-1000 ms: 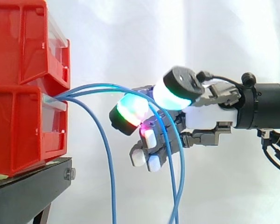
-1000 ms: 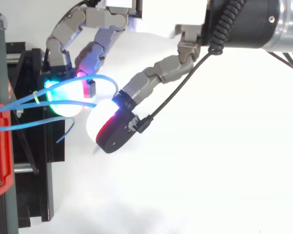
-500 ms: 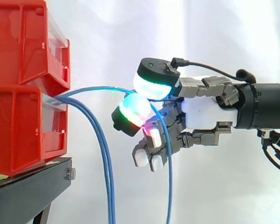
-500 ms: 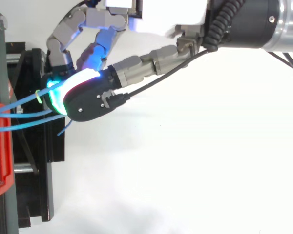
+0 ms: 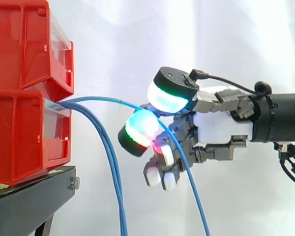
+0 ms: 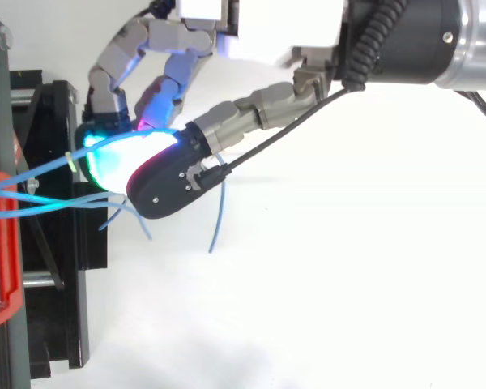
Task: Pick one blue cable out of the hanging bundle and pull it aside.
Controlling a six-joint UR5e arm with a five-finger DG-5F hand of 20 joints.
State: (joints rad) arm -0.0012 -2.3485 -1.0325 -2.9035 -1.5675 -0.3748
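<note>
Blue cables (image 5: 110, 153) from lower red bin (image 5: 24, 140)

The red bins (image 5: 24, 93) run off the side view's left and top edges, and the black stand (image 5: 29, 201) beneath them runs off its bottom edge. The blue cables (image 5: 113, 172) start out of sight inside the lower bin and leave at the bottom edge. From above, the thumb of the hand (image 5: 221, 125) covers the spot where the one blue cable (image 5: 196, 201) is pinched. The arm (image 5: 285, 118) is cut off at the right edge.
</note>
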